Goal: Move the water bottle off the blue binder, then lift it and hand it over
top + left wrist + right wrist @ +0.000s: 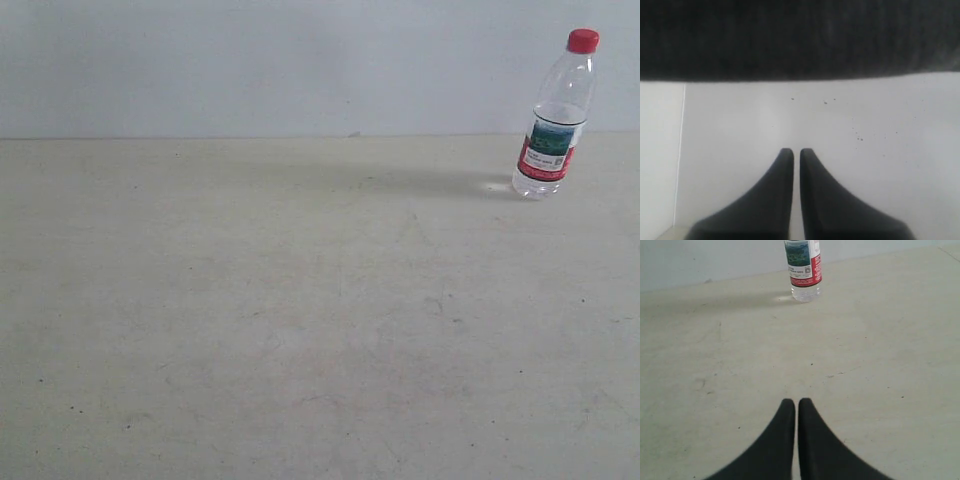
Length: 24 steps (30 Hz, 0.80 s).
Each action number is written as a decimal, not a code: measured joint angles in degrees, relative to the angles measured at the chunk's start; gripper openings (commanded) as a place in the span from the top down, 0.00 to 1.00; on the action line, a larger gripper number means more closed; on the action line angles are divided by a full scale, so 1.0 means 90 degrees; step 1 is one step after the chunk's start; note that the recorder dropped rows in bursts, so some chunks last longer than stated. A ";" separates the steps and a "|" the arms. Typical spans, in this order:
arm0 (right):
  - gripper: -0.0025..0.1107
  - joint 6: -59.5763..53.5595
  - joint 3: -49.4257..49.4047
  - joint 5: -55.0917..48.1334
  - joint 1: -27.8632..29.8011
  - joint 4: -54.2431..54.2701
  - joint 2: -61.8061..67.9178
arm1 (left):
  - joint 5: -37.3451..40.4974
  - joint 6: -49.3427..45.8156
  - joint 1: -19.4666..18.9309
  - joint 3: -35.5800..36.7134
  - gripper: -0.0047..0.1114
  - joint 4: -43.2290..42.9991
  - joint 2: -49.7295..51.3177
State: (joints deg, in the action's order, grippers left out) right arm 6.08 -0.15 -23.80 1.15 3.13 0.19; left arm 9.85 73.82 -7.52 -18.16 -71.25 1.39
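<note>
**Q:** Where is the water bottle (556,120) located, and how is it oriented?

**A:** It is found near the far right corner of the desk (300,330), close to the far edge. It stands upright with its long axis vertical and the red cap (583,40) uppermost. Its base rests directly on the desk surface. No blue binder is seen under it or anywhere else in the three views.

**Q:** What is the state of each gripper?

**A:** The fingers of the right gripper (796,402) are pressed together with only a thin slit between them, and nothing is held. The left gripper (795,151) is in the same condition — closed and empty. It is aimed at a pale, bare surface where no task object is shown.

**Q:** Which relation governs the next move?

**A:** In the right wrist view the bottle is almost straight ahead of the closed fingertips, well apart from them, with bare desk between. The right arm is therefore judged the nearer one. Before any grasp the fingers would need to be spread and then brought forward level with the label (803,262), so that the vertical body is taken from the side.

**Q:** What risk is noted?

**A:** A tall, light bottle is judged easy to topple — contact by one finger first should be avoided.
</note>
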 measured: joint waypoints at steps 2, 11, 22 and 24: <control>0.98 -0.0177 0.0000 -0.0004 0.0327 0.0118 0.0000 | -0.0013 0.0000 0.0000 0.0000 0.92 0.0000 0.0000; 0.98 -0.1292 0.0000 -0.0078 0.0584 0.1094 0.0000 | -0.0025 0.0000 0.0000 0.0000 0.92 0.0000 0.0000; 0.98 -0.0981 0.0000 -0.0367 0.0318 0.1157 0.0000 | -0.0025 0.0000 0.0000 0.0000 0.92 0.0000 0.0000; 0.98 -0.0926 0.0000 -0.0432 0.0288 0.1157 0.0000 | -0.0025 0.0000 0.0000 0.0000 0.92 0.0000 0.0000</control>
State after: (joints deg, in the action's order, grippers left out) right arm -2.25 -0.15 -27.68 3.74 13.54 0.19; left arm 9.63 73.82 -7.52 -18.16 -71.25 1.39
